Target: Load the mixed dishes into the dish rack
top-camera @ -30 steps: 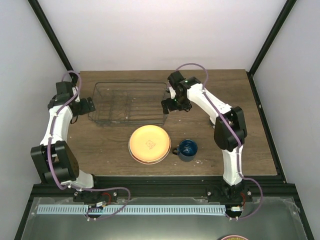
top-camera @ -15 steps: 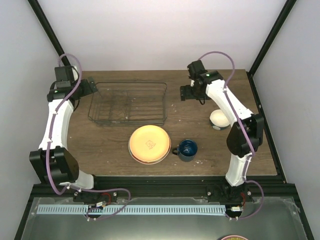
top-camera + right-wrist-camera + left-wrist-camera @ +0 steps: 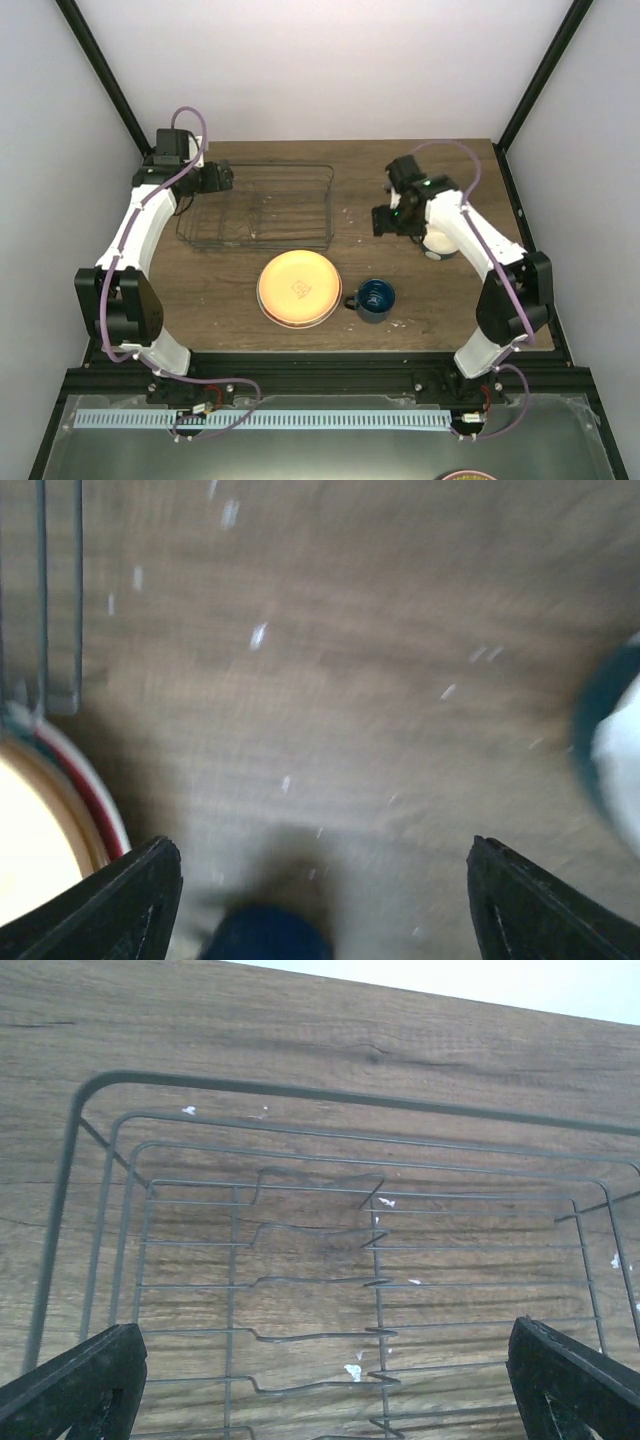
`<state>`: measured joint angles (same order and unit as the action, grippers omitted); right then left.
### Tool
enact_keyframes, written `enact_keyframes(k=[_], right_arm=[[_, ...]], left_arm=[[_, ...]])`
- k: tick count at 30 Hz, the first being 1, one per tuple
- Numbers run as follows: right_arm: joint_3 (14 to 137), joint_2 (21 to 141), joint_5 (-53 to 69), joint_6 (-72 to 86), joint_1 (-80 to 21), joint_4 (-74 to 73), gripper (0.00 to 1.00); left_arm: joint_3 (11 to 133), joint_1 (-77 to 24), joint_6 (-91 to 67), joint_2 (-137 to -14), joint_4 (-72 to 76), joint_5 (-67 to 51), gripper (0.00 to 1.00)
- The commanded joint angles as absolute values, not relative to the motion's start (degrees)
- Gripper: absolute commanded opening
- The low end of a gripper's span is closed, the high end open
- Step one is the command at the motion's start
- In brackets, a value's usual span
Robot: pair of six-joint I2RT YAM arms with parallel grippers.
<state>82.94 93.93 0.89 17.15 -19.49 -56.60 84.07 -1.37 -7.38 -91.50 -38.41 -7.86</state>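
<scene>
The wire dish rack (image 3: 290,205) stands empty at the back left of the table. My left gripper (image 3: 222,178) is open over its left end; the left wrist view shows the rack's wires (image 3: 375,1285) below the gripper (image 3: 325,1400). The orange-yellow plate (image 3: 298,288) lies on a plate with a red edge (image 3: 100,810), just in front of the rack. The dark blue mug (image 3: 376,299) stands right of the plates. My right gripper (image 3: 385,221) is open and empty above bare table, behind the mug (image 3: 265,938). The white-and-teal bowl (image 3: 438,244) sits partly hidden under the right arm.
The rack's near right corner (image 3: 45,600) shows at the upper left of the right wrist view and the bowl (image 3: 615,750) at its right edge. Black frame posts rise at the table's back corners, with white walls around.
My right gripper has moved from the rack's right end rightward, uncovering the bowl. My left gripper has moved from left of the rack to over its left end.
</scene>
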Motion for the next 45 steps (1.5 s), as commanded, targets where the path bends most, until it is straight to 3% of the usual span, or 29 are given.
enact_keyframes(k=[1, 10, 18, 32, 39, 45], right_arm=[[74.9, 90.73, 3.74, 18.66, -24.07, -58.16, 0.78], [64.84, 78.7, 0.36, 24.31, -24.35, -63.56, 0.75], [58.24, 74.22, 4.64, 27.28, -25.02, -62.82, 0.72], [52.21, 77.17, 8.3, 26.31, -26.11, -53.92, 0.71], [50.56, 81.65, 11.28, 26.71, -26.82, -46.1, 0.54], [53.04, 83.13, 9.52, 25.47, -27.08, -46.58, 0.22]], left_arm=[[86.13, -1.74, -6.01, -92.81, -38.47, -8.43, 1.0], [89.01, -1.76, -5.06, -95.98, -39.36, -9.18, 1.0], [90.69, -2.1, -5.19, -97.77, -39.96, -10.3, 1.0], [90.77, -2.2, -4.56, -98.16, -40.92, -8.84, 1.0], [91.12, -2.28, -4.73, -98.53, -41.43, -9.66, 1.0], [91.22, -2.37, -5.08, -98.29, -42.86, -11.25, 1.0]])
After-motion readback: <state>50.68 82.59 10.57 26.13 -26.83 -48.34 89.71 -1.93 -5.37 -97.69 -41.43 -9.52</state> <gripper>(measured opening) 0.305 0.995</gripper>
